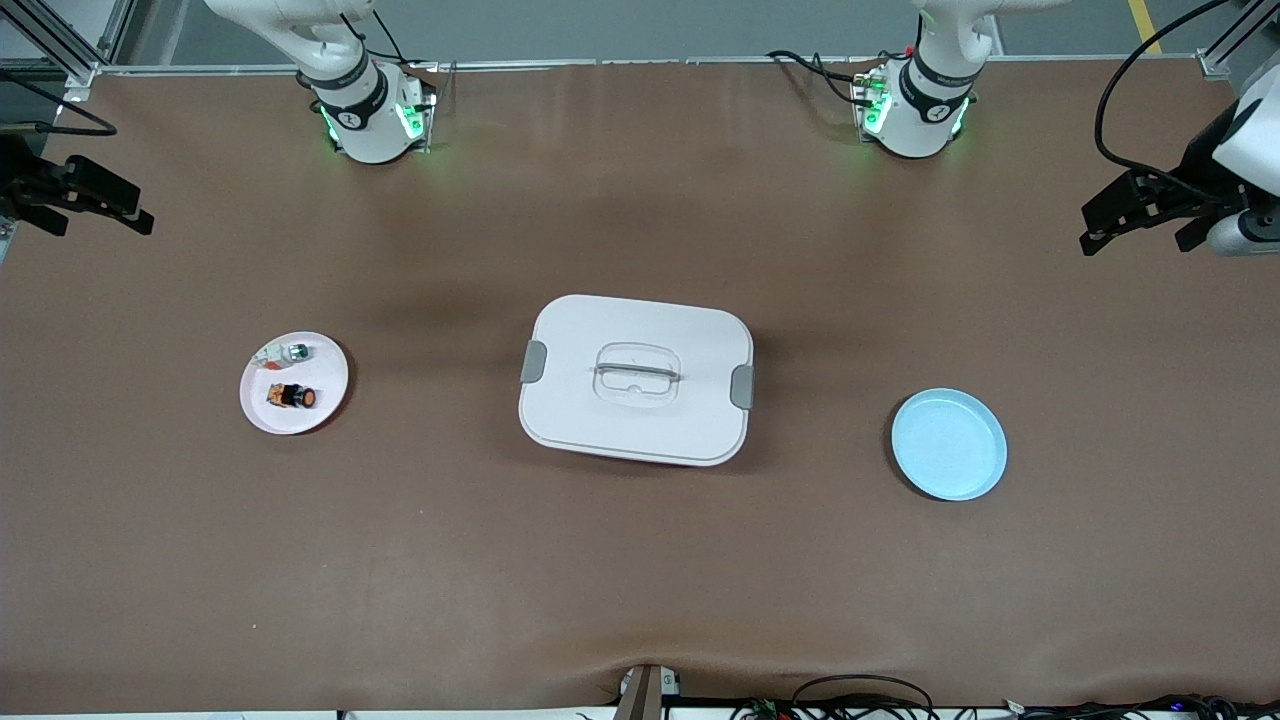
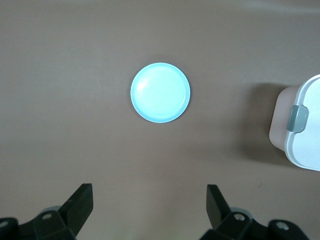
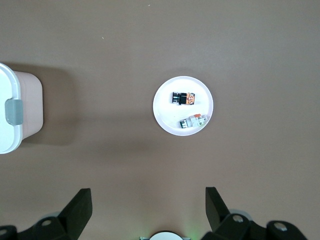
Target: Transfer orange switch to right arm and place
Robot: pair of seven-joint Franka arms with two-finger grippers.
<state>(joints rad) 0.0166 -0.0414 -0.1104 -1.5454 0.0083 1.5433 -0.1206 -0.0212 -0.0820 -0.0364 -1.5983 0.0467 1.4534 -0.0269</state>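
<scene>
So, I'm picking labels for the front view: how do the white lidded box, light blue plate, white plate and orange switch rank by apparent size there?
Largest to smallest:
1. White rectangular lidded box
2. Round light blue plate and round white plate: nearly alike, not ranked
3. Tiny black orange switch, lying on the white plate

We see a brown table point(image 1: 640, 580) under everything. The orange switch point(image 1: 291, 397) is black with an orange cap, lying on a white plate point(image 1: 325, 400). The lidded box point(image 1: 636, 379) is white with grey latches — the other plate point(image 1: 949, 444) pale blue.
</scene>
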